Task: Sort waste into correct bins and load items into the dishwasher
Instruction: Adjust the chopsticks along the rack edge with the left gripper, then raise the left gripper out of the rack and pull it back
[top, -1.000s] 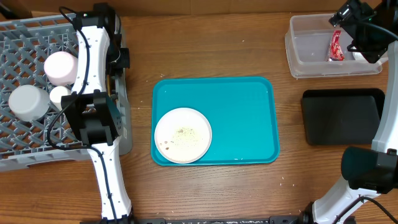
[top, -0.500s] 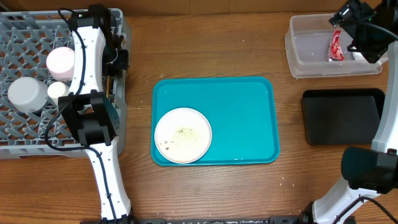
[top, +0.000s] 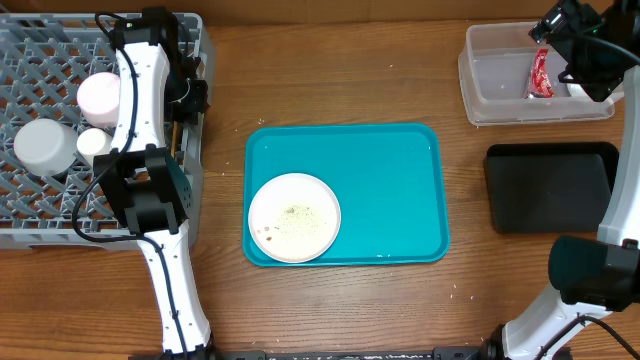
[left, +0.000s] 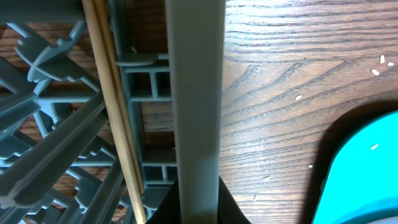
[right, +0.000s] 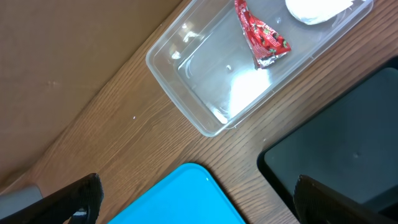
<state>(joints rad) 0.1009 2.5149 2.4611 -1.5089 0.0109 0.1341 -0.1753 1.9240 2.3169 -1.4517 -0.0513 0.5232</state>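
Note:
My left gripper (top: 190, 100) is shut on the right rim of the grey dishwasher rack (top: 40, 60); the rim bar (left: 194, 93) runs between its dark fingers. Wooden chopsticks (left: 115, 112) lie in the lattice just inside that rim. A white bowl (top: 100, 95), a pale bowl (top: 42, 147) and a small cup (top: 95, 142) sit in the rack. The round white plate (top: 294, 217), speckled with crumbs, rests on the teal tray (top: 390, 170). My right gripper (right: 199, 205) hangs open and holds nothing, high over the clear tub (right: 205, 74), which contains the red wrapper (right: 264, 37) and white napkin (right: 317, 7).
The shallow black tray (top: 550, 185) lies right of the teal tray, below the clear tub (top: 490, 75). Rice-like crumbs (left: 379, 62) are scattered on the wooden table between the rack and the teal tray. The left arm stretches along the rack's right side.
The rack, held by my left gripper, has swung and slid toward the far side of the table, and now sits squarer. The right arm has not moved.

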